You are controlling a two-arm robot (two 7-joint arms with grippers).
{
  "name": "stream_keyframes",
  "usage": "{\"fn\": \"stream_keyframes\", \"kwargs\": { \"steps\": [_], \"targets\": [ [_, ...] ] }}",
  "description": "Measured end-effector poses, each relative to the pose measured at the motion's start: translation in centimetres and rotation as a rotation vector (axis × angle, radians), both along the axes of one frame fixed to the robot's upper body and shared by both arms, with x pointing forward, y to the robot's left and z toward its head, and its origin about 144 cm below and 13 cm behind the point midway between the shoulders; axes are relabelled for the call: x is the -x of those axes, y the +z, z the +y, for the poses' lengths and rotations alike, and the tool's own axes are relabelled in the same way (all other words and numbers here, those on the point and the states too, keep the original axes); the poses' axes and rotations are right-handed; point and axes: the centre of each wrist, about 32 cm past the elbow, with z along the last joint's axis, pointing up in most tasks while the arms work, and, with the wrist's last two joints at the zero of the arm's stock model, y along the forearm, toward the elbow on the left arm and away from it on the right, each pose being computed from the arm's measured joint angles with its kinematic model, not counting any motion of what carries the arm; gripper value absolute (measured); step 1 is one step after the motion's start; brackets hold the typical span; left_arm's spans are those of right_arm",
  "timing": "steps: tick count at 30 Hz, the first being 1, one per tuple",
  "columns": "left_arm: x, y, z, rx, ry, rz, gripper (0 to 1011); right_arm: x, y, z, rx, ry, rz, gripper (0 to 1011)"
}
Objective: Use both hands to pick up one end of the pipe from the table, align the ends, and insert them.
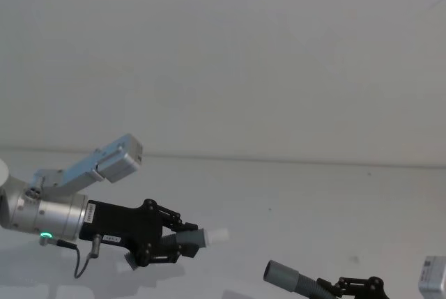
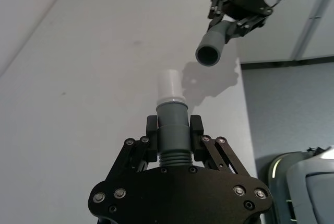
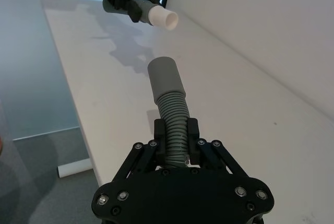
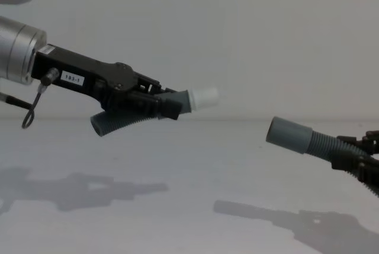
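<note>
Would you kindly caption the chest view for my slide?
Left gripper holds the white-tipped cuff; right gripper holds the ribbed hose, its socket cuff facing the tip across a gap.

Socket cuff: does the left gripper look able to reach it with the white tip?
Probably yes. The left gripper aims the white tip toward the socket cuff on the right gripper's hose, whose open mouth faces it. Nothing lies in the gap between them above the table, though the tip sits higher.

Left tool (image 2: pixel 174 127) and right tool (image 3: pixel 177 130) are black, the ribbed pipe (image 3: pixel 172 112) dark grey, its tip (image 2: pixel 170 85) and the table (image 3: pixel 235 109) white.
</note>
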Motion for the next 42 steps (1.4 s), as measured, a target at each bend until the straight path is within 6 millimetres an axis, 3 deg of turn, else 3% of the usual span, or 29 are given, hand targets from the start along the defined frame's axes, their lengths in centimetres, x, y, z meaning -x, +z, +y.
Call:
{"fn": "stream_keyframes", "kwargs": {
  "steps": [42],
  "targets": [
    [-2.9,1.0,-3.2,-0.033,-0.216,0.077,327,0.8,2.1,-0.3,0.004,0.066,-0.059,215]
  ]
}}
